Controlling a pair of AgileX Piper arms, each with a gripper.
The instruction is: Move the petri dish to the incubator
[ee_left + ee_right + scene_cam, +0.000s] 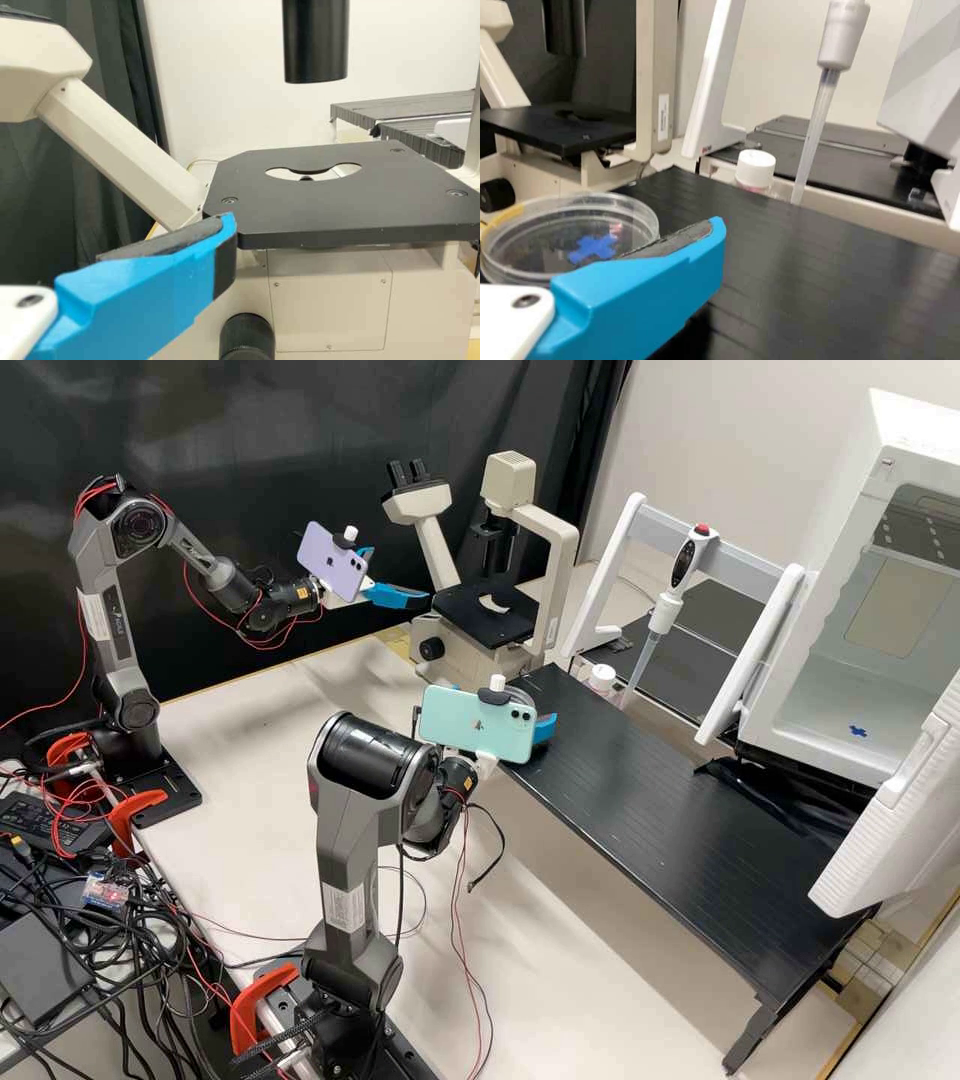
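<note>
In the high view, my left gripper (402, 577) is held in the air before the microscope, fingers apart and nothing seen between them. One finger of the left gripper (222, 229) stands near the microscope stage in the left wrist view. My right gripper (512, 702) is beside the black shelf's near-left end, partly behind its phone. In the right wrist view, the right gripper (711, 234) has a finger in front of the clear petri dish (540, 244), which has a blue cross; its other finger is hidden. The white incubator (840, 695) stands open at the right, a blue cross mark on its floor.
The microscope (485, 622) stands at the back. A pipette (657, 622) hangs on a white stand behind the black shelf (690, 820), near a white-capped bottle (602, 678). The incubator's open door (895, 820) juts out over the shelf's right end.
</note>
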